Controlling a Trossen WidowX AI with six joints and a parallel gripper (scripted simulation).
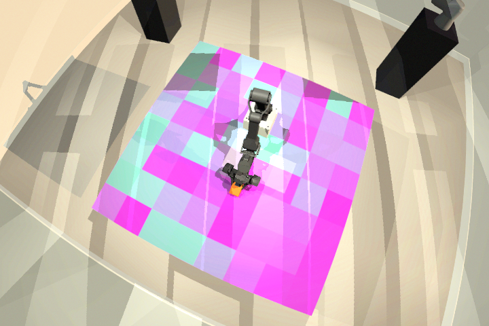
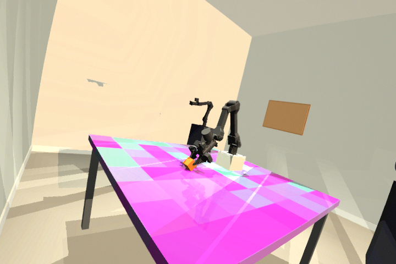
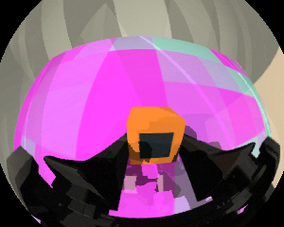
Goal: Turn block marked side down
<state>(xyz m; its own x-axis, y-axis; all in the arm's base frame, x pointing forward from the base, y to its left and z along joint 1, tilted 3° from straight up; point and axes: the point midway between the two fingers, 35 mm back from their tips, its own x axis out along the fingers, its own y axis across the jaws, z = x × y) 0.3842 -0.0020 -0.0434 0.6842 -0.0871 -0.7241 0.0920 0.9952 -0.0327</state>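
Note:
The orange block (image 1: 235,189) (image 2: 189,164) (image 3: 156,114) is between the fingertips of my gripper (image 1: 238,184) (image 3: 152,135). My gripper is shut on the block from two opposite sides and points slantwise forward and down. The block is tilted in the exterior view, low over the table (image 1: 276,246) (image 2: 236,224) (image 3: 118,90); I cannot tell whether its lowest corner touches. Its marked side, a dark square (image 3: 156,146) on orange, faces back toward the wrist camera. The marked side cannot be made out in the top and exterior views.
My arm's pale base block (image 2: 225,160) stands on the table behind the gripper. Black pedestals (image 1: 418,53) (image 1: 156,21) stand on the floor beyond the table. Another dark arm (image 2: 208,111) shows behind mine. A brown board (image 2: 287,117) hangs on the wall.

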